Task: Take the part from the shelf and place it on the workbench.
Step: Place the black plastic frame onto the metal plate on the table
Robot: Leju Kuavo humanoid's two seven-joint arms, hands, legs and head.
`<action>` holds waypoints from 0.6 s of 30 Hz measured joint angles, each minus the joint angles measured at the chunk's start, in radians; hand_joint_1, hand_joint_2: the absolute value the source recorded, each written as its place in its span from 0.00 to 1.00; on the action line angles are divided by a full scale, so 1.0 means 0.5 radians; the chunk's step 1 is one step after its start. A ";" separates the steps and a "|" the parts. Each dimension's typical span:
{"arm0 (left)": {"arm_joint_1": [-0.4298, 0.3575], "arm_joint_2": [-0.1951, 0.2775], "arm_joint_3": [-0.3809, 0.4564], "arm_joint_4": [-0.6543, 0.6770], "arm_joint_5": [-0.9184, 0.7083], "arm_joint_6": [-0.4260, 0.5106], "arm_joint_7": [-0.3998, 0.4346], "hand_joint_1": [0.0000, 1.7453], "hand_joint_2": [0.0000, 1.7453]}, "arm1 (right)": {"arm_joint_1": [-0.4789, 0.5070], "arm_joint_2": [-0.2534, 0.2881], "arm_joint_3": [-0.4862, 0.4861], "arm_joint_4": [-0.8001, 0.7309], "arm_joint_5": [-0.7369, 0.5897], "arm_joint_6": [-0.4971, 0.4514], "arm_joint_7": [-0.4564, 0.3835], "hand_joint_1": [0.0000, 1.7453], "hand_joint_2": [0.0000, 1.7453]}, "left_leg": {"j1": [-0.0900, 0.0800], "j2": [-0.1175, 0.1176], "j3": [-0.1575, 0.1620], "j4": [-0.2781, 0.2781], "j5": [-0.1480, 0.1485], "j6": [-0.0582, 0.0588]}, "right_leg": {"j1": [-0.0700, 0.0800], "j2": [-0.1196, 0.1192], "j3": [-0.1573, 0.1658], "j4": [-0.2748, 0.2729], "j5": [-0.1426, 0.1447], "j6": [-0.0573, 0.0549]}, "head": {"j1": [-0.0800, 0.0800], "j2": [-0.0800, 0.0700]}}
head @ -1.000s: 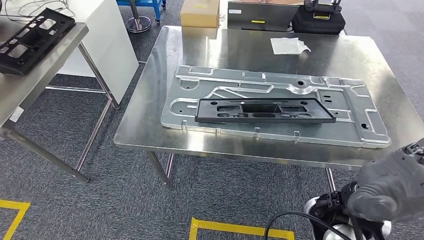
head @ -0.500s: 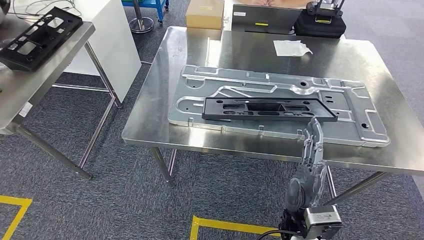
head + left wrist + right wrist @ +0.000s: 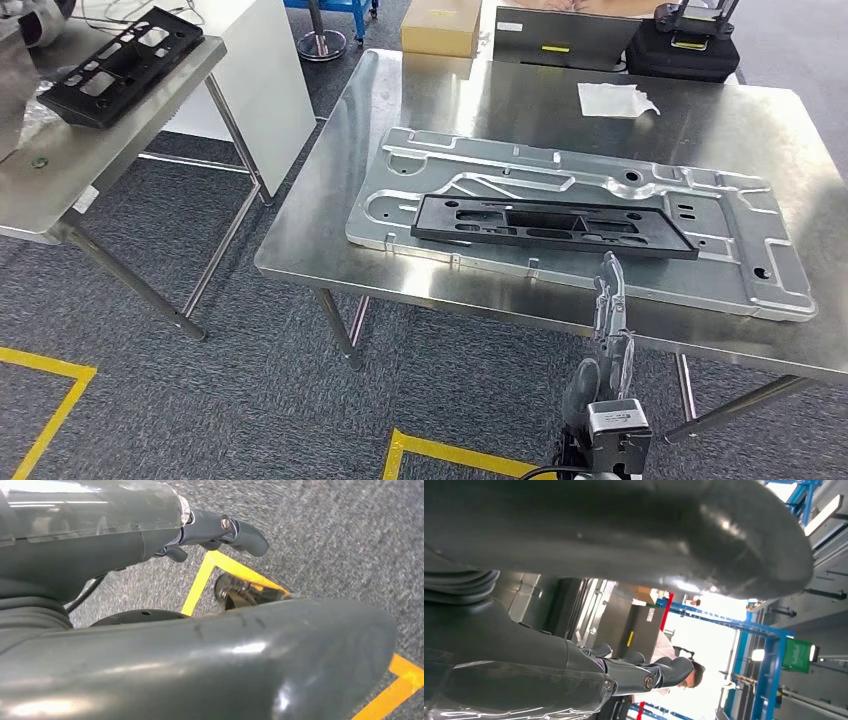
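A long black plastic part [image 3: 550, 225] lies flat on a silver stamped metal plate [image 3: 745, 250] on the steel workbench [image 3: 480, 110]. A second black part [image 3: 120, 65] of the same kind rests on the steel side table [image 3: 60, 170] at the far left. My right hand [image 3: 608, 320] is raised in front of the workbench's near edge, fingers pointing up, holding nothing. The right wrist view shows that hand [image 3: 574, 670] with thumb and fingers apart. My left hand [image 3: 100, 540] hangs over the carpet, fingers [image 3: 235, 530] apart from the thumb and empty.
A white cloth [image 3: 615, 98] lies at the workbench's far side. Behind it stand a cardboard box [image 3: 440, 28] and a black case [image 3: 690, 45]. A white cabinet [image 3: 270, 70] stands between the tables. Yellow tape [image 3: 450, 455] marks the carpet. A person [image 3: 674, 665] is in the background.
The whole picture has shifted right and turned slightly, so the camera has moved. My right hand went from the lower right corner to the front of the workbench, fingers up.
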 joint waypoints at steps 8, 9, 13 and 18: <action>0.003 -0.003 0.008 0.000 -0.005 0.054 0.000 0.00 0.00 | 0.018 0.005 -0.002 0.076 0.078 -0.053 0.012 0.00 0.00 | -0.005 0.152 0.135 -0.224 0.170 0.004 | 0.021 -0.197 -0.055 0.009 0.063 0.026 | 0.000 0.000; 0.002 -0.006 0.009 0.000 -0.006 0.060 -0.001 0.00 0.00 | 0.019 0.005 -0.002 0.081 0.087 -0.062 0.015 0.00 0.00 | -0.014 0.168 0.138 -0.253 0.179 0.018 | 0.021 -0.215 -0.054 0.007 0.076 0.040 | 0.000 0.000; 0.006 -0.014 0.012 0.000 -0.010 0.068 -0.003 0.00 0.00 | 0.026 0.006 -0.001 0.099 0.125 -0.099 0.034 0.00 0.00 | -0.018 0.102 0.072 -0.264 0.254 0.083 | 0.010 -0.186 -0.066 0.021 0.048 0.098 | 0.000 0.000; 0.004 -0.023 0.013 0.000 -0.014 0.060 -0.006 0.00 0.00 | 0.055 0.006 -0.001 0.120 0.148 -0.123 0.048 0.00 0.00 | -0.032 -0.002 -0.074 -0.262 0.376 0.123 | 0.026 -0.004 -0.177 0.517 -0.332 0.087 | 0.000 0.000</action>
